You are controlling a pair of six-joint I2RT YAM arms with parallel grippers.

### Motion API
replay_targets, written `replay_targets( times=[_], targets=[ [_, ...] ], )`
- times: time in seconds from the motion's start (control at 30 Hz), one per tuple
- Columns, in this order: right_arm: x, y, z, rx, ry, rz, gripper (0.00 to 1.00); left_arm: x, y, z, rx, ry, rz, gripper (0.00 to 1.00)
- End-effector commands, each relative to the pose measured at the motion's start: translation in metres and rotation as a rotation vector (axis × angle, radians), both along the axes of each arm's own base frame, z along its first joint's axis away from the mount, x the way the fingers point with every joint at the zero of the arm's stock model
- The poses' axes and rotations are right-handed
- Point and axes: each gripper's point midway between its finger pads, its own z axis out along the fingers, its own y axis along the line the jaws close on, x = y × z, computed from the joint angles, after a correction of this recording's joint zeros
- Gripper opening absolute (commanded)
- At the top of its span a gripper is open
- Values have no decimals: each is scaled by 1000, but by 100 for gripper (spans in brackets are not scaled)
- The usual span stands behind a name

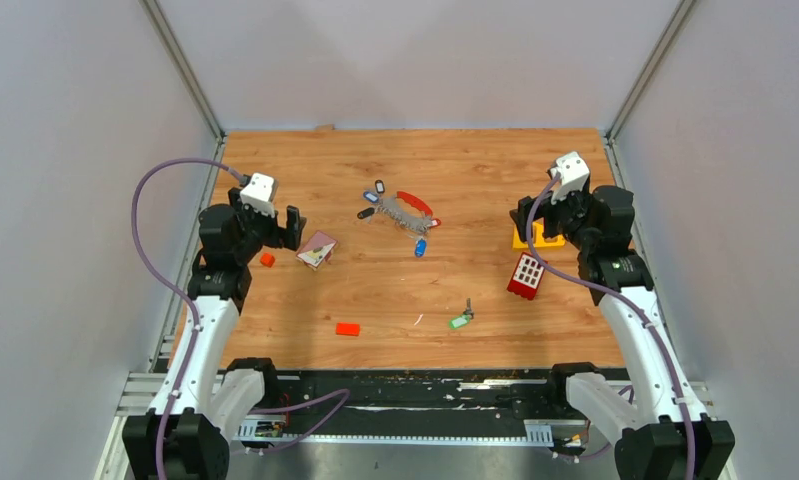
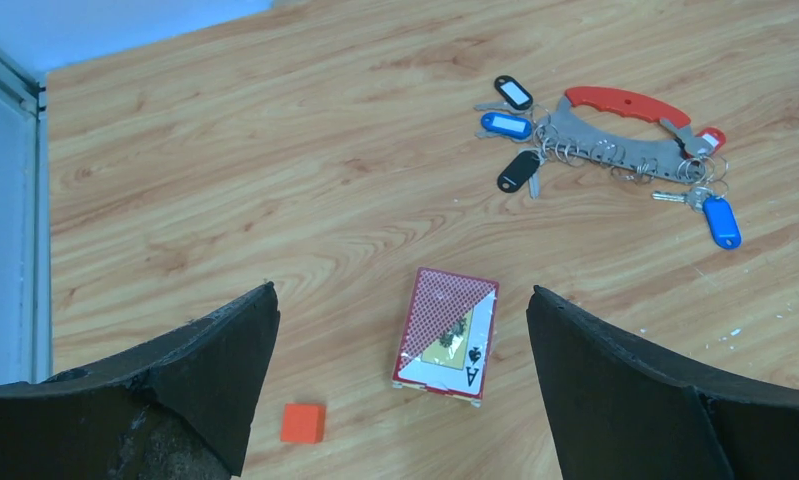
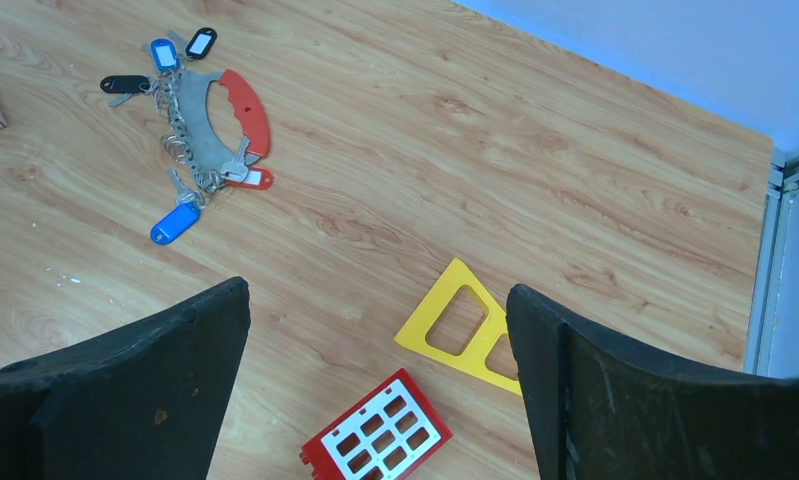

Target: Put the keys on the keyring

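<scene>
Two grippers: both are seen with jaws spread wide and nothing between them. The left gripper [image 2: 403,292] is held over the left side of the table [image 1: 305,170], the right gripper [image 3: 377,288] over the right side.
Under the left gripper: a playing-card box [image 2: 447,335] and a small orange block [image 2: 303,422] are seen.
Under the right gripper: a yellow frame [image 3: 465,325] and a red studded brick [image 3: 375,440] are seen.
Keyring: the keyring [image 1: 407,210] lies toward the far middle of the table, between the arms and well apart from both. A red curved strap is set along a grey metal strip hung with small rings.
Keys at the ring: two black-tagged keys [image 2: 505,125] and a blue-tagged one are bunched at one end, and a further blue-tagged key [image 2: 720,220] lies at the other end. Whether each is threaded on cannot be told.
Loose key: a green-tagged key [image 1: 460,321] lies alone near the front, well apart from the keyring and nearer the right arm.
Handling: the loose key is judged light, thin, stiff and slippery, lying flat on the wood. The rings are judged loose and liable to shift.
Hold: the plastic tag is judged the better place to pinch, being broader than the blade. The keyring is best steadied by its stiff red strap.
</scene>
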Motion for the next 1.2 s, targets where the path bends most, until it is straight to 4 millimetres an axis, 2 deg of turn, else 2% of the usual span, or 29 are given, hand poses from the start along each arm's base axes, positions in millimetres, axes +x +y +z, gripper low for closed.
replay_targets(
  times=[0.0, 0.13, 0.3, 0.4, 0.57, 0.7, 0.83, 1.0, 1.17],
  targets=[
    [4, 5, 6, 2, -30, 31, 100, 6, 4, 19, -6, -26, 31, 100],
    [5, 5, 7, 1, -30, 30, 100, 6, 3, 18, -8, -1, 23, 100],
    [4, 6, 7, -8, -30, 41, 100, 1, -11, 11, 6, 28, -79, 100],
    [-1, 20, 5, -21, -17, 141, 100, -3, -16, 11, 9, 37, -116, 100],
    [14, 59, -7, -80, 39, 234, 100, -3, -19, 8, 3, 55, -134, 100],
    [36, 102, -29, -183, 83, 314, 100, -3, -20, 2, 5, 68, -145, 99],
    [61, 146, -57, -203, 164, 414, 98, -4, -22, -1, 9, 71, -159, 98],
    [95, 183, -112, -212, 311, 483, 83, -3, -25, -8, 9, 89, -182, 96],
    [119, 216, -144, -248, 360, 555, 71, -2, -28, -17, 3, 118, -200, 95]
  ],
)
